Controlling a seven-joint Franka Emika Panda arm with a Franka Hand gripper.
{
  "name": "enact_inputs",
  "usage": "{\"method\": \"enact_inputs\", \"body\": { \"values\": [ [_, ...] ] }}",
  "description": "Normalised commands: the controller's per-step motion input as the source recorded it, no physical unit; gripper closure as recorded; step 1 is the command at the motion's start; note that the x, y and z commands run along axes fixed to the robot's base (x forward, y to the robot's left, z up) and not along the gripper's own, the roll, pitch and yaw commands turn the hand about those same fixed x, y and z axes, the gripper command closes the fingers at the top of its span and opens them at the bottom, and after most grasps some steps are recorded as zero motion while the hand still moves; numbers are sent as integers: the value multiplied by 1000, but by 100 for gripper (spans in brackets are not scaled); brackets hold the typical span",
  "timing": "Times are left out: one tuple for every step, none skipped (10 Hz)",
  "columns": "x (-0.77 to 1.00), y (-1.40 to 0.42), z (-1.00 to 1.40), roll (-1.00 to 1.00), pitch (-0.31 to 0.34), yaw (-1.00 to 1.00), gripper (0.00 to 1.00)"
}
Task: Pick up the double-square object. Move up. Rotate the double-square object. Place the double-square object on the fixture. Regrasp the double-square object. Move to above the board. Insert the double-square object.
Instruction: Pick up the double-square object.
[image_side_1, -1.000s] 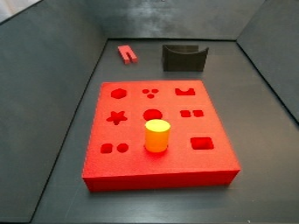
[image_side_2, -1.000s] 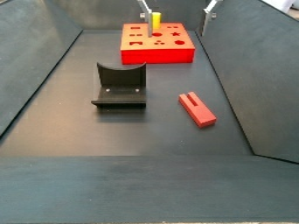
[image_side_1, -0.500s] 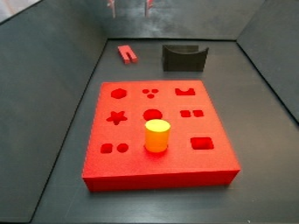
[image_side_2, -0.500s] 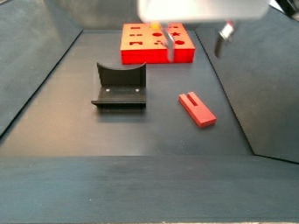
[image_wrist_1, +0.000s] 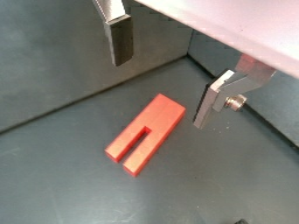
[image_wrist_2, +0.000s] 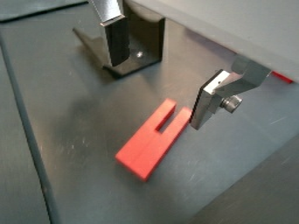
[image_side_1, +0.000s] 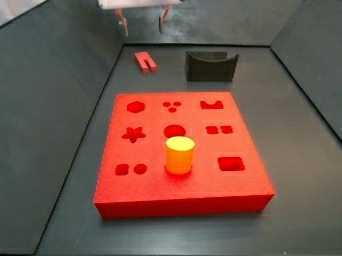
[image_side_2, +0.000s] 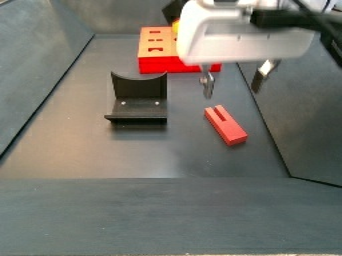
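No writing or label can be read anywhere. The gripper (image_side_2: 233, 82) hangs right of centre in a side view, fingers (image_wrist_1: 118, 39) spread wide, nothing between them. The double-square object (image_wrist_1: 145, 133) lies flat on the floor below the gap, just right of the fixture (image_side_2: 136, 99). The gripper body hides part of the board (image_side_2: 155, 49); a yellow cylinder (image_side_1: 179, 155) stands in it

Board (image_side_2: 163, 50) (far end) partly behind the claw (image_side_2: 233, 83) housing
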Motion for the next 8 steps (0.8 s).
{"method": "enact_inputs", "body": {
  "values": [
    [0,154,-1000,50,-100,123,0],
    [0,149,-1000,46,-97,126,0],
    [0,143,-1000,49,-87,126,0],
    [0,140,-1000,51,-81,126,0],
    [0,126,-1000,50,-74,111,0],
    [0,114,-1000,44,-81,103,0],
    [0,100,-1000,41,-84,86,0],
    [0,63,-1000,43,-87,51,0]
  ]
}}
